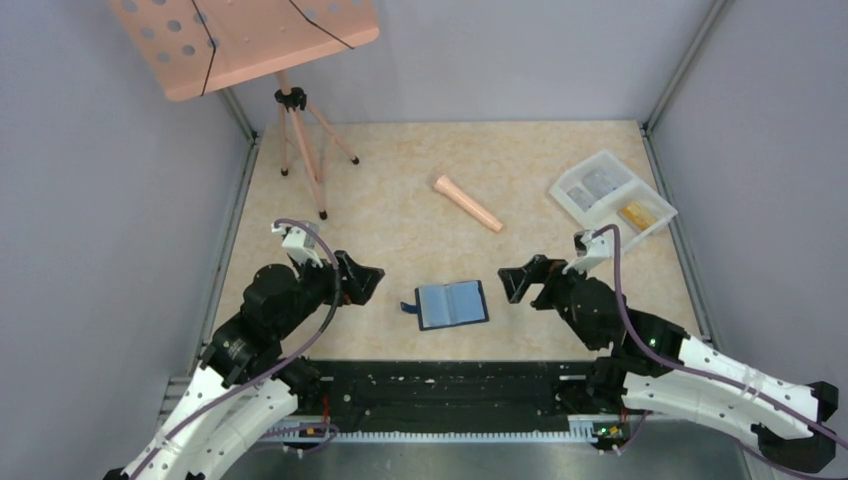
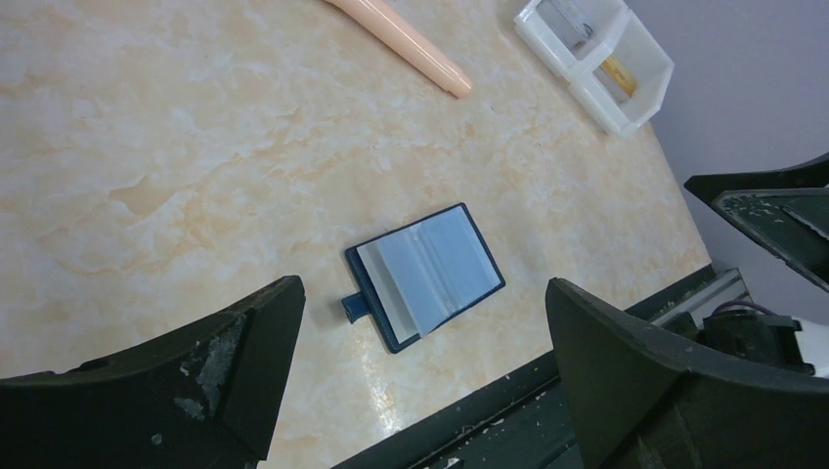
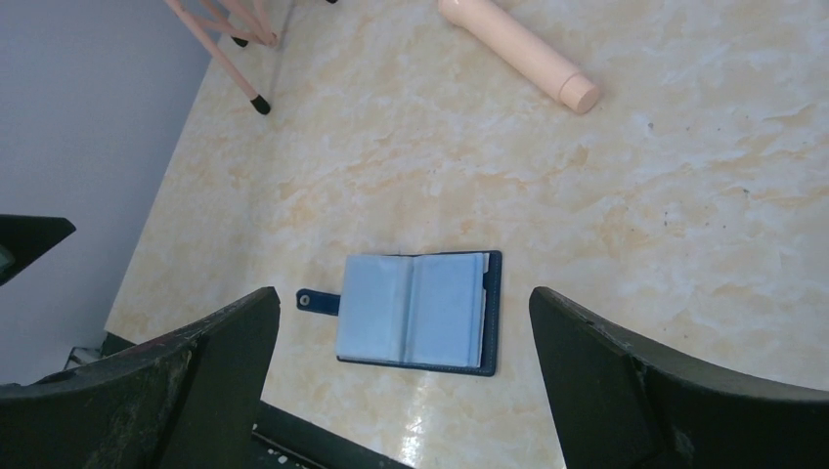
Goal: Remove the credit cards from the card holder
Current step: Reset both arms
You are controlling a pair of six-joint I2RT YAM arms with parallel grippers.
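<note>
No readable txt, nos., logos or labels in any view. Holder (image 1: 452, 304), open flat betw. L gripper (image 1: 368, 280) and R gripper (image 1: 512, 281): pale blue pockets show no print from top or either wrist cam. Cards (image 1: 637, 214) in tray (image 1: 606, 157), well fwd and to the right of R gripper: too small to read anything on them.
</note>
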